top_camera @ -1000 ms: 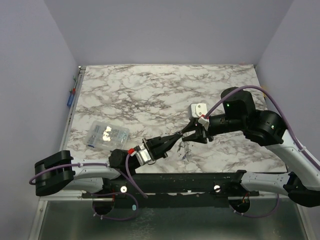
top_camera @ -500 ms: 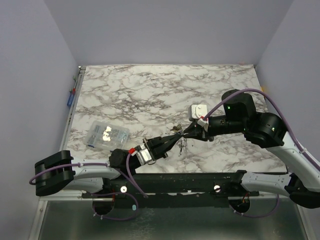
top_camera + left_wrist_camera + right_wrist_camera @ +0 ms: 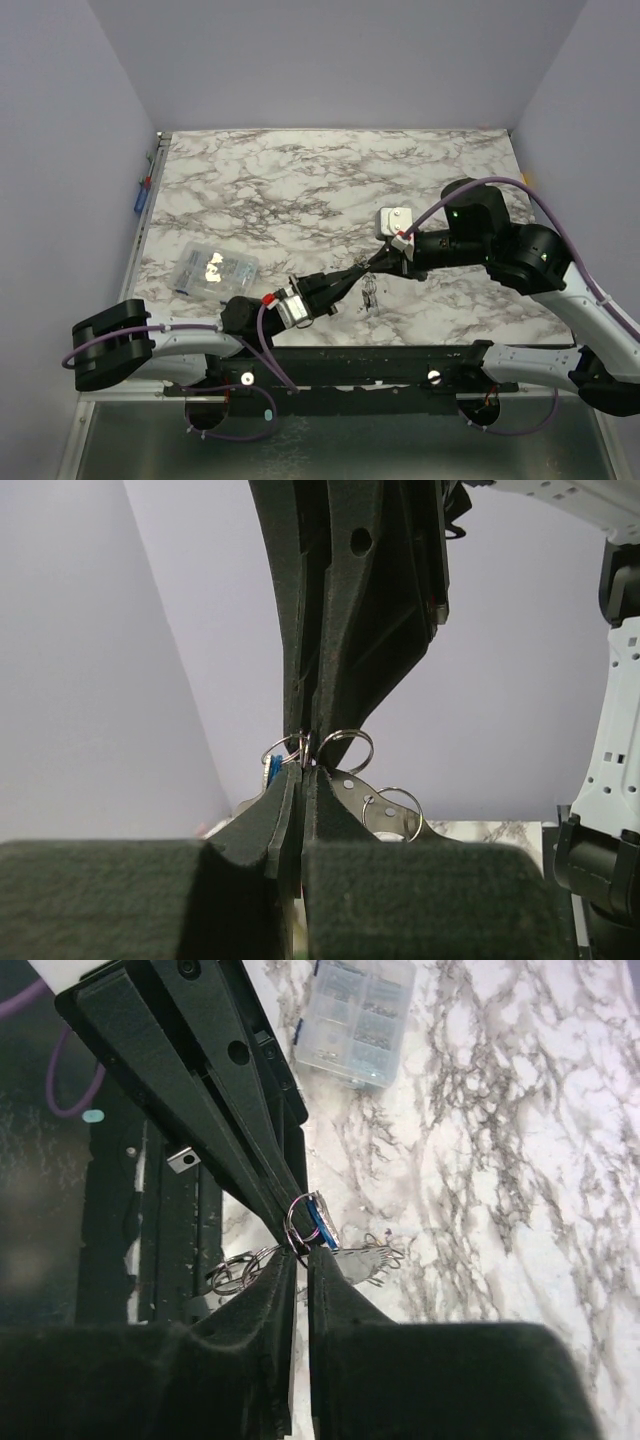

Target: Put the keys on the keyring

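Marble in white and grey, the worktop (image 3: 300,180) fills the overhead view, with plain lavender walls (image 3: 330,60) closing it in on three sides. You see the left gripper (image 3: 357,273) and the right gripper (image 3: 375,263) meeting tip to tip above the worktop, a little right of its middle. The keys (image 3: 372,294) dangle just beneath them. A clear plastic box (image 3: 212,268) lies toward the near-left corner.

From the left wrist, your left fingers are drawn narrow, pinching the keyring (image 3: 346,732). The right fingers clamp the same spot from above, against the lavender wall. A blue-headed key (image 3: 270,771) hangs just beside the tips.

From the right wrist, both pairs of fingers stand narrow on that ring, over marble and the dark mounting rail (image 3: 150,1190) at the near edge.
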Tool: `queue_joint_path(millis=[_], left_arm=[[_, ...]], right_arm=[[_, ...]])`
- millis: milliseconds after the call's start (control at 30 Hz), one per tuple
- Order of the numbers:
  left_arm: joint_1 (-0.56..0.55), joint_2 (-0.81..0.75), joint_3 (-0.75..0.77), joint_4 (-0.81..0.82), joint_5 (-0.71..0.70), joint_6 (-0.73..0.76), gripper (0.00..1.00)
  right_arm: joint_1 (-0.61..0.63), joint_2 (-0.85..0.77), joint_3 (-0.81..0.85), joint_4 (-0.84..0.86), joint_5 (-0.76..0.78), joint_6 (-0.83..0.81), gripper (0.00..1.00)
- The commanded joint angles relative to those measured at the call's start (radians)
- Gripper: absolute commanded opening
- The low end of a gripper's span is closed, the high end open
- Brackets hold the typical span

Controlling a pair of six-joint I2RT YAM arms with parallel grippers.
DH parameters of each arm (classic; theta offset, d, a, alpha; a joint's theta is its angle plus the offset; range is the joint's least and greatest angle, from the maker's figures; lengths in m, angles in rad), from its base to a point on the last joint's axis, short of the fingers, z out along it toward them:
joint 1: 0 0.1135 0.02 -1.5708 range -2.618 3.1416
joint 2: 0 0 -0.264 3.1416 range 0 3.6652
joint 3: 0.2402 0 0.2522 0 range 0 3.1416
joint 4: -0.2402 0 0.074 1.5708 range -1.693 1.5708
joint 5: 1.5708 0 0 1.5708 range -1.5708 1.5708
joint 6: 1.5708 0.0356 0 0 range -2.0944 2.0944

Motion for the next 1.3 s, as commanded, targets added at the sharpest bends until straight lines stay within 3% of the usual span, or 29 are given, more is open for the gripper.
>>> queue_joint_path(millis=[0,333,700,867,1267], left_arm=[[-0.009,0.006,0.062,0.296,0.092,-0.035,0.00],[-0.010,0.001,0.035,0.296,0.036,-0.015,0.01],[-0.010,-0.041,-0.047,0.294,-0.021,0.000,0.22],[-0.009,-0.087,-0.089,0.275,-0.041,0.012,0.26],[-0.010,-0.300,-0.113,-0.095,-0.088,0.120,0.28]], right_arm=[[0.005,0.015,-0.020,0.030,0.072,-0.022,0.03],[0.005,-0.019,-0.071,0.070,0.169,-0.055,0.01],[0.005,-0.038,-0.078,0.078,0.238,-0.078,0.00],[0.005,-0.042,-0.083,0.084,0.252,-0.079,0.01],[0.005,-0.087,-0.144,0.145,0.276,-0.061,0.01]])
